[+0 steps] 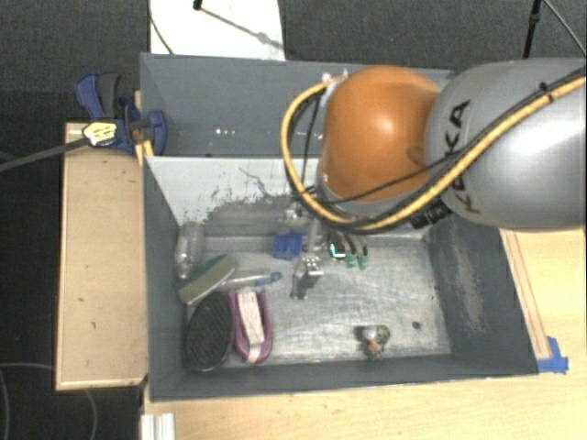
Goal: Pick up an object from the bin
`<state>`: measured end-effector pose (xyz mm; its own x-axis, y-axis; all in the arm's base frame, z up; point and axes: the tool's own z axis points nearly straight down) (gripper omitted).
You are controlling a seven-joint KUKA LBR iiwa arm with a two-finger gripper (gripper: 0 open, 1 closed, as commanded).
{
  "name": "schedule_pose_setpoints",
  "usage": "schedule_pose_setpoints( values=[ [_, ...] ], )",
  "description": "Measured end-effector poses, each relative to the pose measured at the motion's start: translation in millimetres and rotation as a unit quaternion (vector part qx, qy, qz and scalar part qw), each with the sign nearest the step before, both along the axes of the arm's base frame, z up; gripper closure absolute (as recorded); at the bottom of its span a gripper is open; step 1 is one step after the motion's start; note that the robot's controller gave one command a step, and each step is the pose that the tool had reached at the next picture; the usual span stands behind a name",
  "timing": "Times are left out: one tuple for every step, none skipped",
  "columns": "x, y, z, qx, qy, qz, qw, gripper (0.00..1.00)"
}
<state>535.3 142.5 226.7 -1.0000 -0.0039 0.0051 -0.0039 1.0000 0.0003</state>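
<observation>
My gripper (303, 279) hangs below the orange wrist cover, low over the middle of the bin floor. A small blue block (287, 246) lies just up and left of it, close to the back wall. A thin pen-like stick with a blue tip (260, 281) lies just to its left. Small green pieces (354, 258) sit to its right, partly under the arm. Nothing can be seen held in the gripper.
Along the left side lie a clear tube (188, 250), a grey-green sponge block (206, 279), a black oval brush (206, 331) and a purple-and-white item (249, 324). A small brownish metal piece (371, 339) rests near the front wall. The arm covers the bin's back right.
</observation>
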Motion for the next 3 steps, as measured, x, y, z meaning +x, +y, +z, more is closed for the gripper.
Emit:
schedule_pose_setpoints(
  values=[
    [18.4, 2.4, -148.2, -0.001, -0.0001, 0.037, 0.9993, 0.0],
    [22.2, 2.1, -142.6, 0.001, -0.007, 0.032, 0.9995, 1.0],
    [49.7, -87.1, -7.7, -0.001, -0.0086, 0.07, 0.9975, 1.0]
  ],
)
